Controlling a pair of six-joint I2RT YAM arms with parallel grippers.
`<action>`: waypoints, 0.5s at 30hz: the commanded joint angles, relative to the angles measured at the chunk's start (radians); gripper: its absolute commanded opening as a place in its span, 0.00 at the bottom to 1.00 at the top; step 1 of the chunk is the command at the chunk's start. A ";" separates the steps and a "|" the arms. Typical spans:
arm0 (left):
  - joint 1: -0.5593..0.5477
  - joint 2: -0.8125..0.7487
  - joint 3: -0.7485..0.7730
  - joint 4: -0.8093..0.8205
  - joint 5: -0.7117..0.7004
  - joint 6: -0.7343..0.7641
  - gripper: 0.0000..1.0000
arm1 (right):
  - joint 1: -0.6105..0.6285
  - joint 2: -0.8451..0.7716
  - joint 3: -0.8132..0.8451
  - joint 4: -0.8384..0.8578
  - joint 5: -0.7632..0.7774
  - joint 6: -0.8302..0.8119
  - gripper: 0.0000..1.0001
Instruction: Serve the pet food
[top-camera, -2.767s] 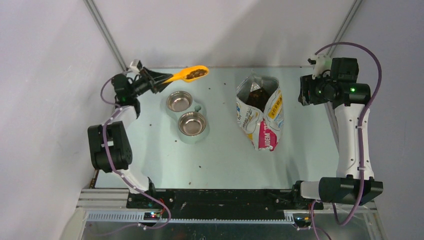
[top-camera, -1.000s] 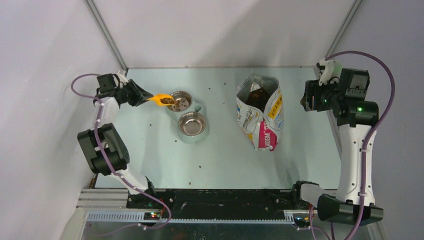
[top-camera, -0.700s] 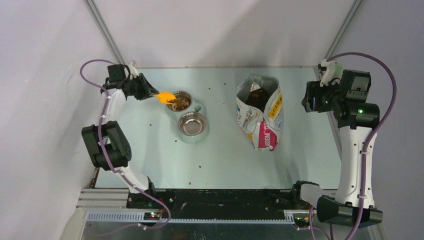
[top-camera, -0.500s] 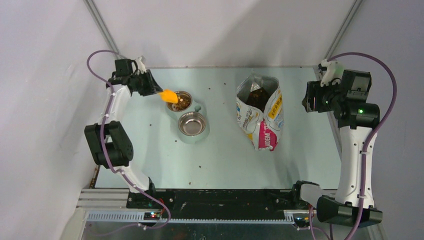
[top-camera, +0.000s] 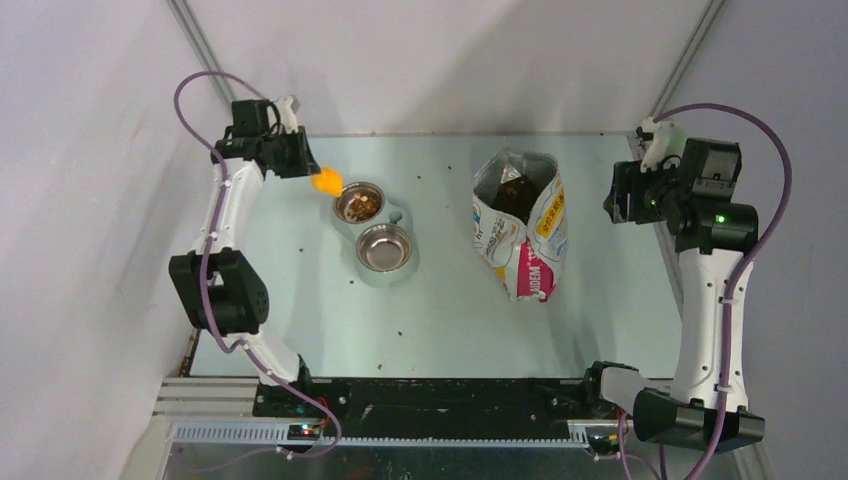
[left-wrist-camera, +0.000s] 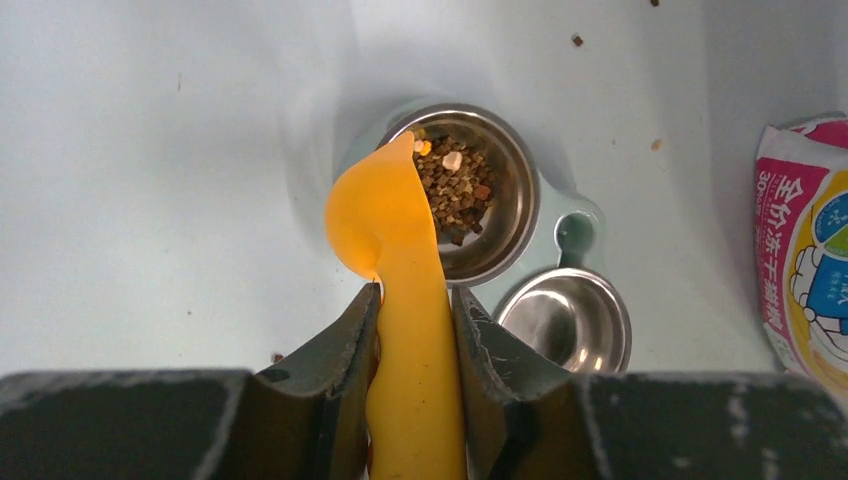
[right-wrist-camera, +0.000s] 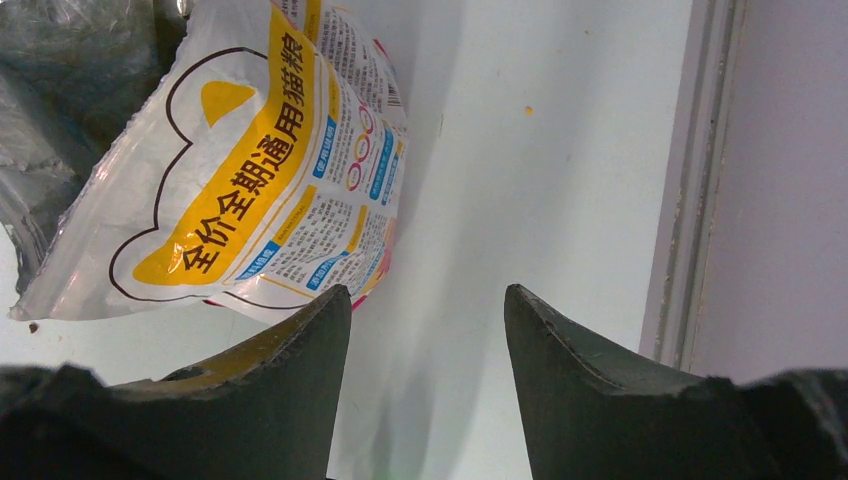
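Note:
The pet food (left-wrist-camera: 452, 186) lies as a small heap of brown kibble in the far steel bowl (top-camera: 358, 203), also seen in the left wrist view (left-wrist-camera: 515, 215). My left gripper (left-wrist-camera: 413, 300) is shut on the handle of the orange scoop (left-wrist-camera: 385, 215), which hangs tipped bowl-down over that bowl's left rim and shows as an orange tip in the top view (top-camera: 326, 182). The near steel bowl (top-camera: 385, 247) holds no kibble. More kibble shows inside the open foil bag (top-camera: 520, 225). My right gripper (right-wrist-camera: 427, 305) is open and holds nothing, raised to the right of the bag (right-wrist-camera: 240, 170).
Both bowls sit in a pale green double stand (top-camera: 398, 217). A few stray kibble pieces (top-camera: 401, 331) lie on the table. A raised rail (right-wrist-camera: 690, 190) runs along the table's right edge. Grey walls close the left, back and right.
My left arm tipped the scoop over the far bowl and the kibble fell in. It still holds the emptied scoop tipped over the bowl's left rim. The right arm rose slightly and now holds still.

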 joint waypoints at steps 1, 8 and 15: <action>-0.081 -0.046 0.067 -0.033 -0.089 0.137 0.00 | -0.006 0.011 0.011 0.045 -0.020 0.012 0.61; -0.179 -0.057 0.334 -0.113 0.189 0.047 0.00 | -0.007 0.025 0.023 0.050 -0.023 0.019 0.61; -0.312 -0.119 0.371 0.186 0.416 -0.195 0.00 | -0.007 0.054 0.061 0.048 -0.042 0.026 0.61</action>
